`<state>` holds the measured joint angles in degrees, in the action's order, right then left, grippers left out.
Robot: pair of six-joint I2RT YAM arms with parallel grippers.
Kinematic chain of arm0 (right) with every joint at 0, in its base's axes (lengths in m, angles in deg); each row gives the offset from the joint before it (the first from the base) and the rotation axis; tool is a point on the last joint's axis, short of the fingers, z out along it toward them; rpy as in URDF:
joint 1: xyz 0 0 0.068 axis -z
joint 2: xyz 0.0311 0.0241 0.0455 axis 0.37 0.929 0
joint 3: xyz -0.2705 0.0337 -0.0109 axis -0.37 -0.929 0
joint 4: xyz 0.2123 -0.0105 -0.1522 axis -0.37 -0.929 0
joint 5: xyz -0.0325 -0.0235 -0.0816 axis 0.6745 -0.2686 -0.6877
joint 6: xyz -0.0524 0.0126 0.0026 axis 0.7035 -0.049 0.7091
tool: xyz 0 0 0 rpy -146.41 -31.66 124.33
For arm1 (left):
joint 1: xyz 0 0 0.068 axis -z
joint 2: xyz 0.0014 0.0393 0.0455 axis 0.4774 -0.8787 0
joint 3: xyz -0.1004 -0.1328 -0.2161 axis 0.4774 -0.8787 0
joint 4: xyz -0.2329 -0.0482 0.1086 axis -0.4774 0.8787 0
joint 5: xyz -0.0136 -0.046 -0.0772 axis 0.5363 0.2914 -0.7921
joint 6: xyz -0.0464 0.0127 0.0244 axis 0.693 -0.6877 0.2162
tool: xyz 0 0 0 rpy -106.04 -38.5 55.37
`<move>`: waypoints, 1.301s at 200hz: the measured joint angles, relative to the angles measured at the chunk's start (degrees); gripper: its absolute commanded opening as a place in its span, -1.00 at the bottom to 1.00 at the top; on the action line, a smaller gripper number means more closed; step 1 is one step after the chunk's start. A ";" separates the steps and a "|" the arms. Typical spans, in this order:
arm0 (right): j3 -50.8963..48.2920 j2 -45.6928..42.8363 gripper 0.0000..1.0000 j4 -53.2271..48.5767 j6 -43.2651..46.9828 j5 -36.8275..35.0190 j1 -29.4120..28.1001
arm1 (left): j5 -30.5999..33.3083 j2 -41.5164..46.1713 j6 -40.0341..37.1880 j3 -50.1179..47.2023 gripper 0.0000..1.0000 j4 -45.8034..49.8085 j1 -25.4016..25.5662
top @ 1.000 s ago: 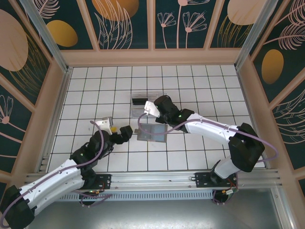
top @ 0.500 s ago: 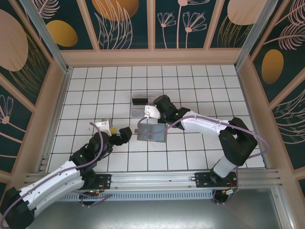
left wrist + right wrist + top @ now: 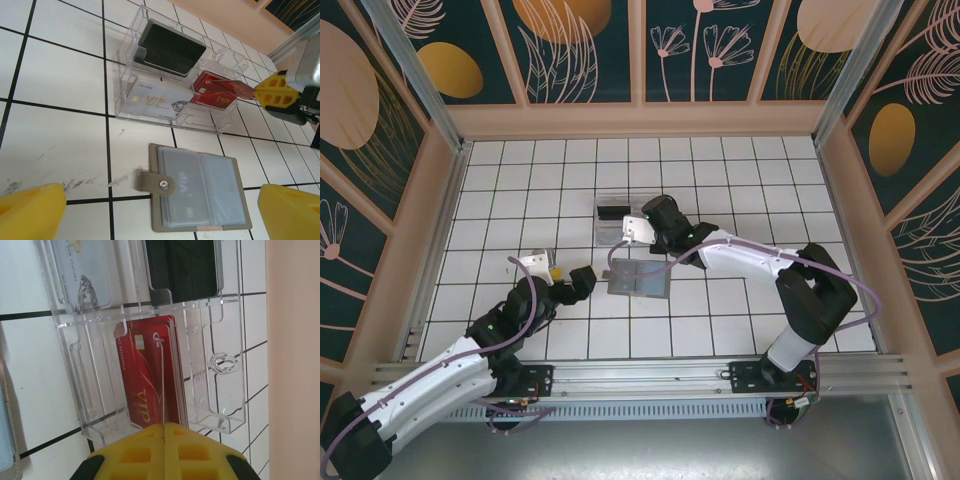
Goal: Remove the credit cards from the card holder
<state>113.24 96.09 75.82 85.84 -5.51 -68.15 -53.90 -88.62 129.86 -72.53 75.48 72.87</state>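
The grey card holder lies open on the tiles, its snap tab pointing left. One pale credit card marked VIP shows through its clear sleeve. My right gripper is shut on a red credit card. It holds the card edge-on over the stack of red cards in the clear tray. My left gripper stands open just left of the holder, its yellow fingertips either side of it and touching nothing.
The clear tray also holds a white VIP card and a black stack. It sits just beyond the holder. Wooden walls ring the tiled table, and a metal rail runs along the near edge.
My right gripper has moved only a little at the tray, carrying the red card. The left arm has hardly moved.
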 measured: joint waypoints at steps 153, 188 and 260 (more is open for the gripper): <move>3.39 5.97 -1.00 0.13 0.02 1.05 0.52 | 0.37 0.00 0.00 0.00 0.97 0.02 0.00; 3.39 6.08 -1.00 0.48 0.00 1.03 1.33 | 0.37 0.00 0.00 0.00 0.97 0.02 0.00; 3.39 6.08 -1.00 0.50 -0.02 1.16 2.54 | 0.37 0.00 -0.15 -0.39 0.97 0.17 0.00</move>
<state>116.62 102.17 76.32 85.82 -4.35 -65.61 -53.52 -88.62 129.71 -72.92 75.65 72.87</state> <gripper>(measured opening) 0.050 0.986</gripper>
